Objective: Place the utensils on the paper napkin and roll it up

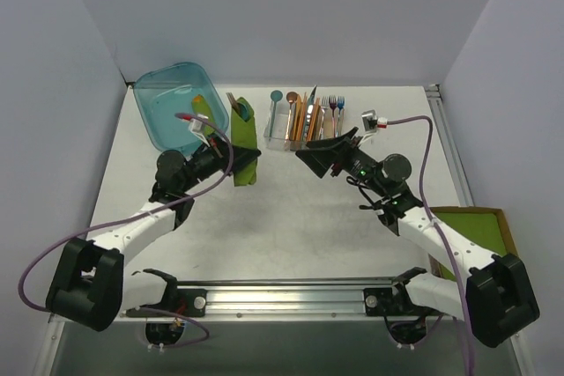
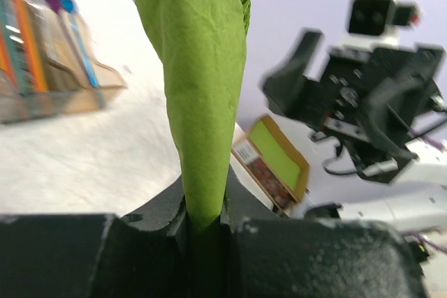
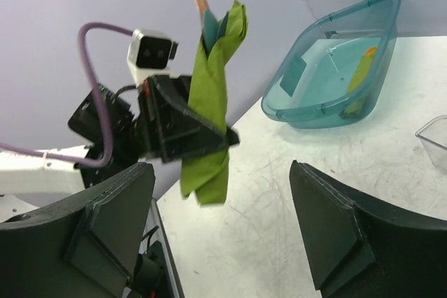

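— What is seen nearest the arm bases?
— A stack of green sheets (image 1: 476, 224) rimmed in brown cardboard is seen at the near right edge of the table (image 1: 291, 217). It is touched by neither arm.

— And at mid-table?
— The paper napkin (image 1: 244, 138) is held off the table, already rolled into a slim tube. It is clamped about its middle by the left fingers (image 1: 231, 160). The utensils (image 3: 200, 1) are wrapped inside, with only a copper tip and a teal one seen at the top. The mid-length grip is judged to keep the roll from unwinding.

— The right fingers?
— The right fingers (image 1: 319, 156) are spread wide and nothing is held. They are pointed at the roll but kept apart from it, so the load is carried by the left side alone.

— Farther back?
— A clear caddy (image 1: 304, 125) of coloured cutlery and a teal tub (image 1: 167, 99) are set along the far edge. The tub is judged the likely place for the roll.
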Robot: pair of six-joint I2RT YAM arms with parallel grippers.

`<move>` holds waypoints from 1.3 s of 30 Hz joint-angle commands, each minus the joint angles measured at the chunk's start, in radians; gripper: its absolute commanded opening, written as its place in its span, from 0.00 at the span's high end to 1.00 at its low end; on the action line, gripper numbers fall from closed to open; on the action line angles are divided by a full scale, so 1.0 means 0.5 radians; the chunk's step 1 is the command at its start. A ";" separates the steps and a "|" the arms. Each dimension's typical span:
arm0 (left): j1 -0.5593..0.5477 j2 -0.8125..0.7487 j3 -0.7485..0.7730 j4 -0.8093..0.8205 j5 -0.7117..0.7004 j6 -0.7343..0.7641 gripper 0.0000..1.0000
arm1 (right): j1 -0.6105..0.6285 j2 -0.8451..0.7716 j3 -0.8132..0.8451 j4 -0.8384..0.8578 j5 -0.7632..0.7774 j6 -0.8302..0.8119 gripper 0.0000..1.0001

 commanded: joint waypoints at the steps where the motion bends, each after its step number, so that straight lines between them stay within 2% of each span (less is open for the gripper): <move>1: 0.222 0.088 0.194 0.066 0.117 -0.050 0.98 | -0.014 -0.138 0.049 -0.059 -0.062 -0.124 0.20; 5: 0.562 0.241 0.396 0.030 0.184 -0.099 0.98 | -0.017 -0.166 0.086 -0.221 -0.056 -0.216 0.20; 9: 0.756 0.526 0.586 -0.066 0.166 -0.078 0.98 | -0.020 -0.150 0.111 -0.353 -0.025 -0.265 0.21; 13: 0.925 0.821 0.761 0.088 0.197 -0.179 0.98 | -0.035 -0.166 0.123 -0.445 -0.010 -0.327 0.21; 19: 0.998 1.235 1.230 -0.274 0.093 0.036 0.98 | -0.045 -0.212 0.129 -0.602 -0.003 -0.425 0.21; 26: 1.072 1.656 1.672 -0.652 0.010 0.195 0.98 | -0.054 -0.126 0.086 -0.492 -0.043 -0.351 0.22; 29: 1.127 1.779 1.737 -0.695 0.003 0.146 0.98 | -0.054 -0.089 0.065 -0.412 -0.074 -0.321 0.22; 33: 1.137 1.886 1.808 -0.881 -0.024 0.241 0.98 | -0.054 -0.077 0.049 -0.384 -0.083 -0.308 0.22; 39: 1.137 2.027 1.878 -0.974 -0.015 0.272 0.98 | -0.054 -0.077 0.037 -0.354 -0.095 -0.296 0.22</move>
